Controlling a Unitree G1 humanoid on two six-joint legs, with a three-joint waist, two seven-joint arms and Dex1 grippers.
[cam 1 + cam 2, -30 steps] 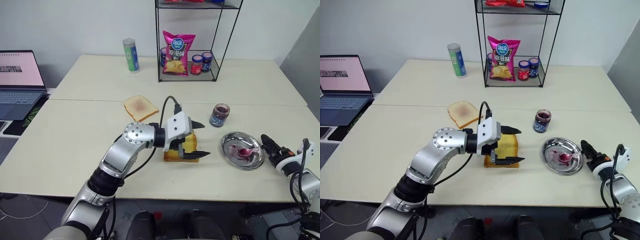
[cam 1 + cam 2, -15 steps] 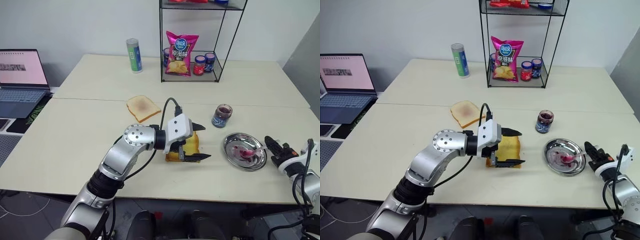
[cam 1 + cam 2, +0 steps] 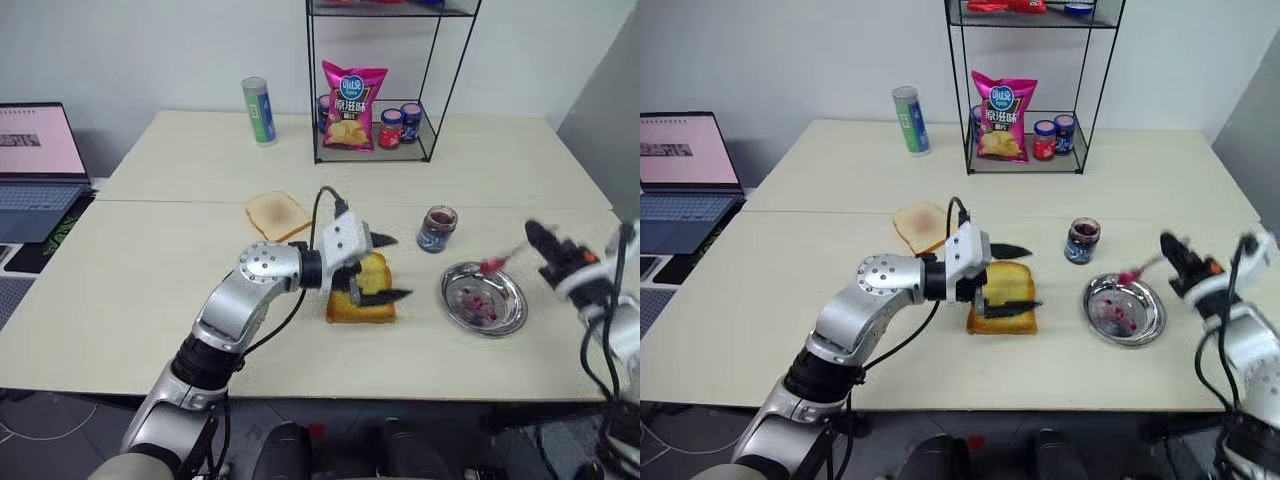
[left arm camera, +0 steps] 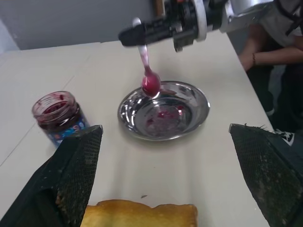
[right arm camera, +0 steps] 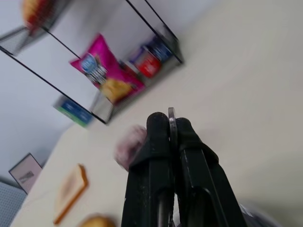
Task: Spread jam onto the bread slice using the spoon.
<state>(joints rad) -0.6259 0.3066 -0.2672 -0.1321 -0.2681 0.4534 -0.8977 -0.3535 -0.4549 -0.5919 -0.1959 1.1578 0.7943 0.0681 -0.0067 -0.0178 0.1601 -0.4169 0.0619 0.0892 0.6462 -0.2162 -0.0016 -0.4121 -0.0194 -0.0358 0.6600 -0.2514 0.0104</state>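
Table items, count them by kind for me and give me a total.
Bread: 2, bread slice, toast
Jars: 4, open, red, two blue
Chip bag: 1
Can: 1
Steel dish: 1
Spoon: 1
Total: 10

Thick golden-yellow bread slice [image 3: 362, 297] lay flat left of round steel dish [image 3: 484, 299]. Slim silver spoon [image 4: 146, 66], bowl coated glossy dark red jam [image 4: 150, 85], hung above dish.

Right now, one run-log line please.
right hand: shut on small silver spoon, above round steel dish | left hand: open at thick golden bread slice
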